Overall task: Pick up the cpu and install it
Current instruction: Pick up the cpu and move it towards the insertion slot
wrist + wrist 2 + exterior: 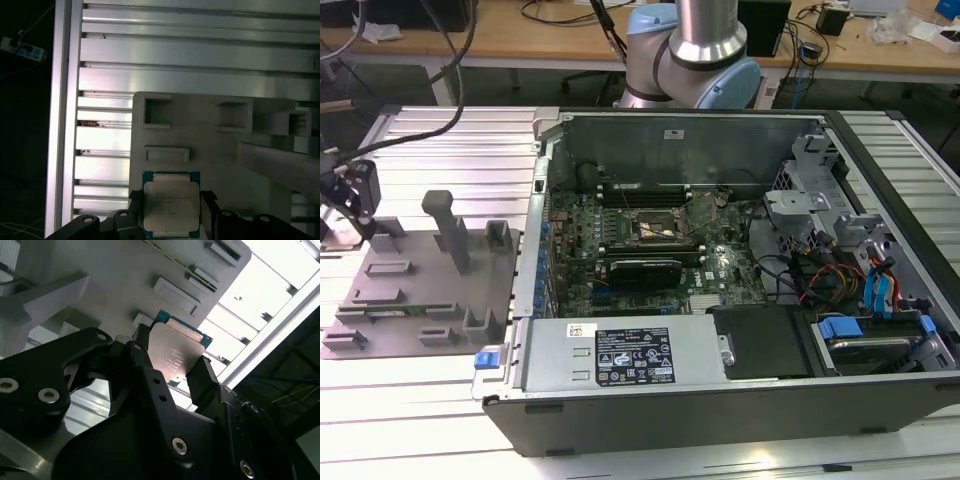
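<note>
The cpu is a small square chip with a pale silver top and a green rim. It sits between the two black fingers of my gripper, which press against its opposite edges. In the second wrist view the cpu is held the same way by my gripper, just over the grey fixture plate. In the exterior view my gripper hangs at the far left, over the plate's left corner. The open computer case lies to the exterior view's right, its bare socket on the motherboard.
Upright posts stand on the fixture plate. The arm's base rises behind the case. Inside the case are a black expansion card, cables and drive bays. Ribbed aluminium table surrounds the plate.
</note>
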`<state>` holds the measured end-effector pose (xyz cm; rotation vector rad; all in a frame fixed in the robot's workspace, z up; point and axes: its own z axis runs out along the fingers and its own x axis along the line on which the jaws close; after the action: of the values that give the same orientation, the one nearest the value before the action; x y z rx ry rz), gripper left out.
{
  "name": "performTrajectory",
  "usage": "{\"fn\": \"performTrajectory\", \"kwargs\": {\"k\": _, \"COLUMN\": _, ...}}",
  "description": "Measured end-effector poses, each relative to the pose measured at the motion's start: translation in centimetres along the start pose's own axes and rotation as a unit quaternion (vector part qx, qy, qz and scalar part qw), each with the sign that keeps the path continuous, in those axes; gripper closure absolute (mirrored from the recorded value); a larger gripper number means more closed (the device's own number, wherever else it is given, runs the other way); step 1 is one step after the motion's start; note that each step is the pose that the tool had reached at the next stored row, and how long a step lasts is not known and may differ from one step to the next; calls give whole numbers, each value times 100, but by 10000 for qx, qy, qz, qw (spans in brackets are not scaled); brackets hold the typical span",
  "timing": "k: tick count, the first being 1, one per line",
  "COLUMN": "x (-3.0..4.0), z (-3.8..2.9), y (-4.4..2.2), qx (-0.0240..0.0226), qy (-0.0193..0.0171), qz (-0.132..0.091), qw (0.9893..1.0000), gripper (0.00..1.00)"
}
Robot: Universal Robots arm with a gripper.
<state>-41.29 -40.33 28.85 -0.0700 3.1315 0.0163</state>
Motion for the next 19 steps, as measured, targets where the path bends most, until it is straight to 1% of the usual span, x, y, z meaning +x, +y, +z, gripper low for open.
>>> {"fn": "performTrajectory", "kwargs": {"k": 7, "x": -2, "z": -180, "y": 2, "qx": 0, "qy": 1, "qz": 0, "qw": 10000, "gripper": 45}}
{"fn": "performTrajectory", "kwargs": {"k": 9, "x": -3, "z": -263, "y": 3, "qx": 0, "qy": 1, "qz": 0, "qw": 10000, "gripper": 45}}
{"fn": "performTrajectory", "kwargs": {"k": 11, "x": -6, "z": -599, "y": 8, "qx": 0, "qy": 0, "qz": 0, "qw": 10000, "gripper": 45}}
{"fn": "performTrajectory", "kwargs": {"k": 12, "x": -6, "z": -640, "y": 9, "qx": -1, "qy": 0, "qz": 0, "qw": 10000, "gripper": 45}}
{"fn": "performTrajectory", "kwargs": {"k": 15, "x": -7, "z": -735, "y": 12, "qx": -1, "qy": 1, "qz": 0, "qw": 10000, "gripper": 45}}
{"fn": "performTrajectory", "kwargs": {"k": 17, "x": -8, "z": -843, "y": 15, "qx": -1, "qy": 0, "qz": 0, "qw": 10000, "gripper": 45}}
{"fn": "performTrajectory", "kwargs": {"k": 19, "x": -9, "z": -919, "y": 18, "qx": -1, "qy": 0, "qz": 0, "qw": 10000, "gripper": 45}}
